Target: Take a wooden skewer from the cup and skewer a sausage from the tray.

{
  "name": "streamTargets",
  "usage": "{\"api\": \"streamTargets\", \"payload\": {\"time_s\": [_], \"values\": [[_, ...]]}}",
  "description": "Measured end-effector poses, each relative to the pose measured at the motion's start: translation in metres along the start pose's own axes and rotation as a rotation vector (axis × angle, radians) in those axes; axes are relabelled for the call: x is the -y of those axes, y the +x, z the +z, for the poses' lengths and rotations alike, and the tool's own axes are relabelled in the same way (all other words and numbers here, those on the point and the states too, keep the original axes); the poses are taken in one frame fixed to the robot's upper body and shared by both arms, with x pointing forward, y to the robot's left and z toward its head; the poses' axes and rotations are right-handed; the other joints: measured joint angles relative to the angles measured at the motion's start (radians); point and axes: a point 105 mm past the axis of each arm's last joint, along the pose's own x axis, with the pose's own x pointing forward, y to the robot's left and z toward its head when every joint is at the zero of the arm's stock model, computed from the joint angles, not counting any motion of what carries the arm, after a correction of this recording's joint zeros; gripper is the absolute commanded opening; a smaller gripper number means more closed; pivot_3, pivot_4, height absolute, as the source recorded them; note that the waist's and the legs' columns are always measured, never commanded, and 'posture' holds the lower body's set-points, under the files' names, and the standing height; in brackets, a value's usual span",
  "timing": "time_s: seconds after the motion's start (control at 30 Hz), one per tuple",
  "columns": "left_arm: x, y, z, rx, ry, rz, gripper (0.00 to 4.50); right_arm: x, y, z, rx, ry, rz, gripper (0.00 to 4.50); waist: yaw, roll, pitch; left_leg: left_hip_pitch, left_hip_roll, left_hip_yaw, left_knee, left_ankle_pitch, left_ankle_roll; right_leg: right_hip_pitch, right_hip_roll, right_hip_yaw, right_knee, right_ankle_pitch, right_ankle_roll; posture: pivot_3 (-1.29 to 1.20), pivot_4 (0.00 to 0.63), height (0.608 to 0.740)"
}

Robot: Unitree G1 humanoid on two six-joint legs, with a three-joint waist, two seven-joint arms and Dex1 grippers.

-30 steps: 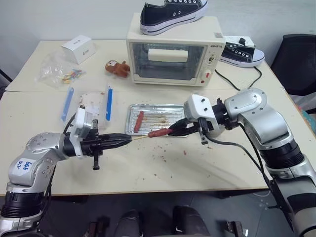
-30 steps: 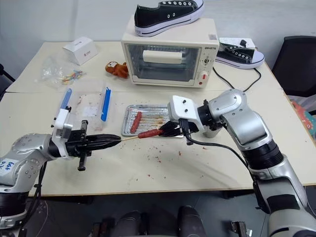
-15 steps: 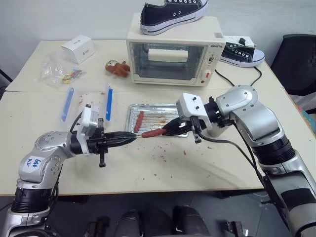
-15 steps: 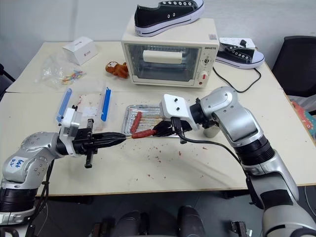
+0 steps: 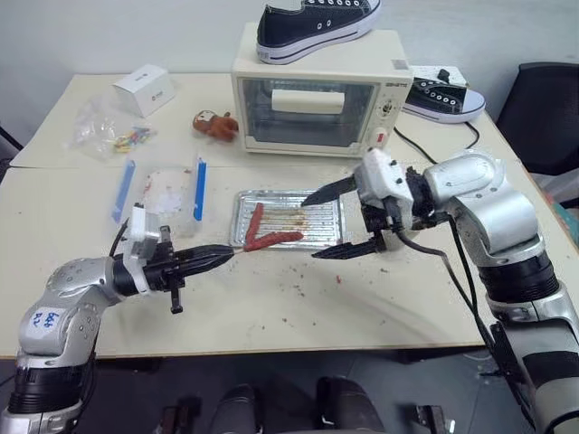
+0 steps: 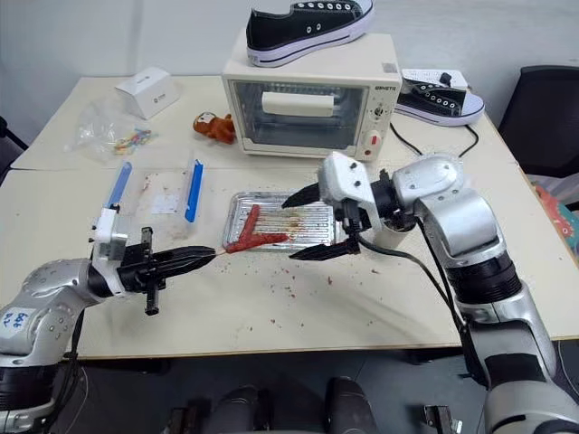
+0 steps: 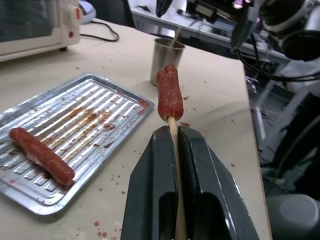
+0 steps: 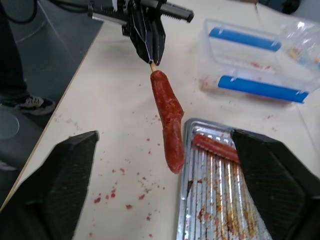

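My left gripper (image 5: 226, 255) is shut on the wooden skewer (image 7: 173, 130), held about level and pointing toward the tray (image 5: 291, 198). A reddish-brown sausage (image 5: 271, 240) is threaded on the skewer's far end and hangs over the tray's front edge. A second sausage (image 5: 254, 217) lies in the tray's left part. My right gripper (image 5: 326, 222) is open just right of the skewered sausage, one finger above the tray and one below its front edge, touching nothing. The cup (image 7: 166, 60) stands on the table to the right of the tray, with another stick in it.
A cream toaster oven (image 5: 312, 99) with a black shoe (image 5: 312, 23) on top stands behind the tray, and a second shoe (image 5: 443, 95) lies to its right. A clear container with blue clips (image 5: 163, 190), a plush toy (image 5: 214, 122), a bag (image 5: 109, 131) and a white box (image 5: 145, 89) lie at the left.
My right gripper has opened, let go of the sausage and risen slightly. The sausage stays on the skewer in my left gripper, which has pulled slightly left.
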Motion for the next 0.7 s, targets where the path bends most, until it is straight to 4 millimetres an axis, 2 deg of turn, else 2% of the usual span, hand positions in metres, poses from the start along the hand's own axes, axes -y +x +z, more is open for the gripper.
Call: {"api": "streamTargets", "payload": {"time_s": [0.13, 0.27, 0.47, 0.57, 0.7], "values": [[-0.005, -0.016, 0.006, 0.079, -0.015, 0.145, 0.00, -0.003, -0.014, 0.007, 0.155, 0.002, -0.121, 4.47, 0.002, 0.000, 0.000, 0.000, 0.001, -0.001, 0.000, 0.000, 0.000, 0.000, 0.000, 0.000, 0.000, 0.000, 0.000, 0.00, 0.150, 0.740], [-0.025, -0.040, 0.016, 0.215, -0.023, 0.407, 0.00, -0.018, -0.033, 0.010, 0.376, 0.101, -0.299, 4.47, 0.006, -0.001, 0.000, 0.001, 0.000, -0.002, 0.000, 0.000, 0.000, 0.002, -0.001, 0.000, 0.000, 0.000, 0.000, 0.00, 0.150, 0.740], [-0.073, -0.074, 0.023, 0.381, -0.021, 0.829, 0.00, -0.038, -0.047, -0.005, 0.436, 0.131, -0.489, 4.47, 0.026, -0.002, -0.001, 0.002, -0.002, -0.002, 0.000, 0.000, 0.001, 0.003, -0.001, 0.000, 0.001, 0.000, 0.000, 0.00, 0.150, 0.740], [-0.093, -0.079, 0.013, 0.381, -0.055, 0.950, 0.00, -0.045, -0.048, -0.015, 0.415, 0.106, -0.579, 4.47, 0.027, -0.002, -0.001, 0.002, -0.004, -0.001, 0.000, 0.000, 0.001, 0.003, -0.001, 0.000, 0.000, 0.000, 0.000, 0.00, 0.150, 0.740], [-0.110, -0.080, 0.005, 0.362, -0.088, 1.016, 0.00, -0.046, -0.050, -0.016, 0.415, 0.083, -0.647, 4.47, 0.027, -0.003, -0.002, 0.002, -0.004, -0.001, 0.000, 0.000, 0.001, 0.003, 0.000, 0.000, 0.000, 0.000, 0.000, 0.00, 0.150, 0.740]]}}
